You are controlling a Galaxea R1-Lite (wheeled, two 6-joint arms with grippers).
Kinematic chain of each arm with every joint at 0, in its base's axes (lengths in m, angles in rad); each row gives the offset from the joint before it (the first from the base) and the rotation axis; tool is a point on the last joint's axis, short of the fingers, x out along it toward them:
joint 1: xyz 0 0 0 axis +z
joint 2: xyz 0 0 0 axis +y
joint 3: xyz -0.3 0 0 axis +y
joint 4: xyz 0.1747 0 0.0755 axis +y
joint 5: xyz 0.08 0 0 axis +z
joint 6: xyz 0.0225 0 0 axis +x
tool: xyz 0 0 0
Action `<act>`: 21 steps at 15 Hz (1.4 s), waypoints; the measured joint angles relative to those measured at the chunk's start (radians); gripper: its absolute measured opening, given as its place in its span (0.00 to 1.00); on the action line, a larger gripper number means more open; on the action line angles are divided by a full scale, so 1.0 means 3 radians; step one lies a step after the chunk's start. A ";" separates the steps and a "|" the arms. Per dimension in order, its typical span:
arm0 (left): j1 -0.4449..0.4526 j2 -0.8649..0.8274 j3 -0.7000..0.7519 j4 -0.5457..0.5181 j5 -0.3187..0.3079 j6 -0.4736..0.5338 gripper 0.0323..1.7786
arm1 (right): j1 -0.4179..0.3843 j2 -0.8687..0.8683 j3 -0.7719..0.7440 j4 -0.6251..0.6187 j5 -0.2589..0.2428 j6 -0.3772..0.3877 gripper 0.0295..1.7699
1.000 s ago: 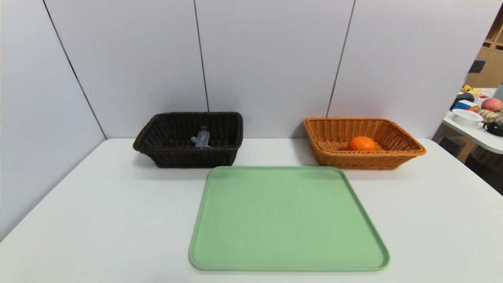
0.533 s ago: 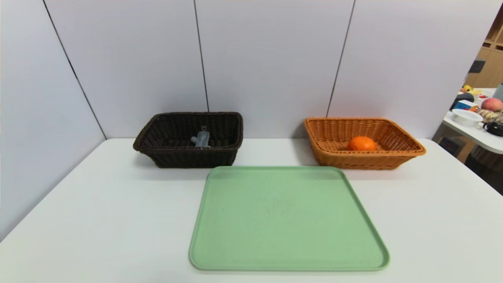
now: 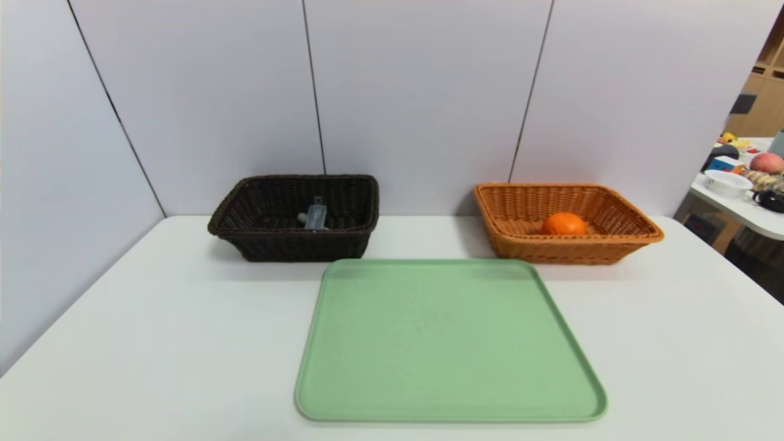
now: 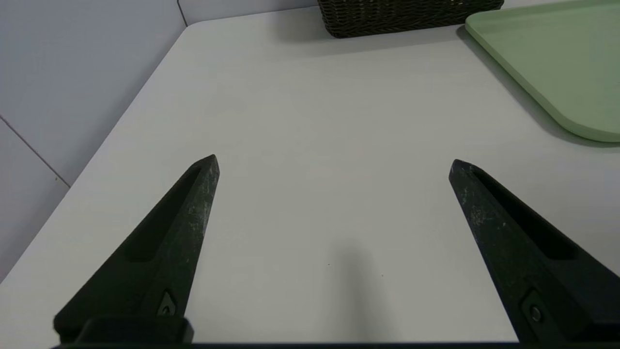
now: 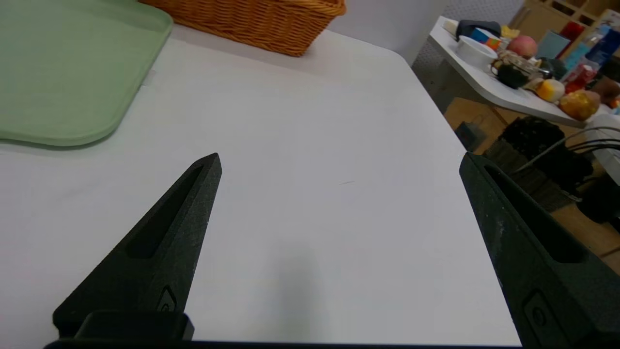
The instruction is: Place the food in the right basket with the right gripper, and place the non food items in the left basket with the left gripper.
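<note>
Nothing on the table (image 3: 153, 343) has moved since the earlier frame; both baskets, their contents and the green tray (image 3: 447, 343) lie exactly as before. From my head camera I see neither arm.

On the left wrist camera, my left gripper (image 4: 334, 165) is held low over bare table near its left edge, pointing forward, with its two black fingers (image 4: 193, 213) spread wide and nothing between them. My right gripper (image 5: 339, 162) is held the same way near the right edge, fingers (image 5: 189, 208) wide apart and holding nothing.

An orange (image 3: 564, 224) lies inside the orange basket (image 3: 618, 245) on the right. A small grey item (image 3: 315, 217) lies inside the dark basket (image 3: 257, 245) on the left. What it is, I cannot tell.
</note>
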 joint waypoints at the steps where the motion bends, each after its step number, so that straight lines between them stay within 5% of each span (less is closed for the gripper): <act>1: -0.0001 -0.0009 0.0004 -0.0001 0.0005 -0.0005 0.95 | 0.0000 -0.0009 0.0009 -0.0003 0.0125 0.0006 0.96; 4: -0.0003 -0.0019 0.0006 0.0004 0.0000 0.0006 0.95 | 0.0000 -0.0019 0.0099 -0.0090 0.0526 0.0006 0.96; 6: -0.0003 -0.0021 0.0008 0.0008 -0.0009 0.0050 0.95 | 0.0000 -0.0021 0.0164 -0.0255 0.0620 0.0014 0.96; 21: -0.0003 -0.0022 0.0008 0.0038 0.0035 -0.0114 0.95 | 0.0005 -0.0022 0.0243 -0.0365 0.0642 0.0306 0.96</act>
